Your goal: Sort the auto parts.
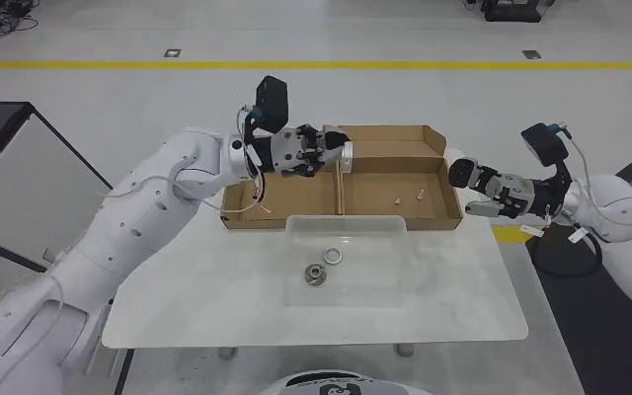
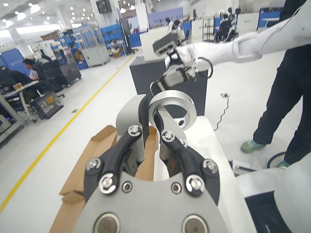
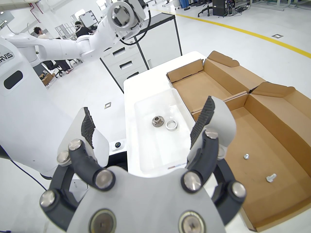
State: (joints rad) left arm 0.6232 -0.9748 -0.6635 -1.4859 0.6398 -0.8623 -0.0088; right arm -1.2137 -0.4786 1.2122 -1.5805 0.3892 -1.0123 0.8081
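Note:
My left gripper [image 1: 331,149] hangs over the back of the cardboard box [image 1: 296,218], near its middle divider, shut on a wide silver ring [image 2: 171,103]. One finger is inside the ring and one outside [image 2: 150,113]. My right gripper [image 3: 148,107] stands open and holds nothing, just past the box's right end [image 1: 457,176]. A clear plastic tray [image 1: 380,286] in front of the box holds a flanged metal hub [image 1: 314,274] and a small silver ring [image 1: 335,256]; the right wrist view has the hub [image 3: 157,121] and this ring [image 3: 171,125] too. Two bolts [image 1: 397,199] [image 1: 419,194] lie in the box's right compartment.
The box's left compartment [image 1: 281,197] has nothing in it. The white table [image 1: 197,296] is bare left and right of the tray. A white cabinet [image 1: 30,168] with black edges stands off the table's left side. A person's legs [image 2: 279,103] are beyond the table's right end.

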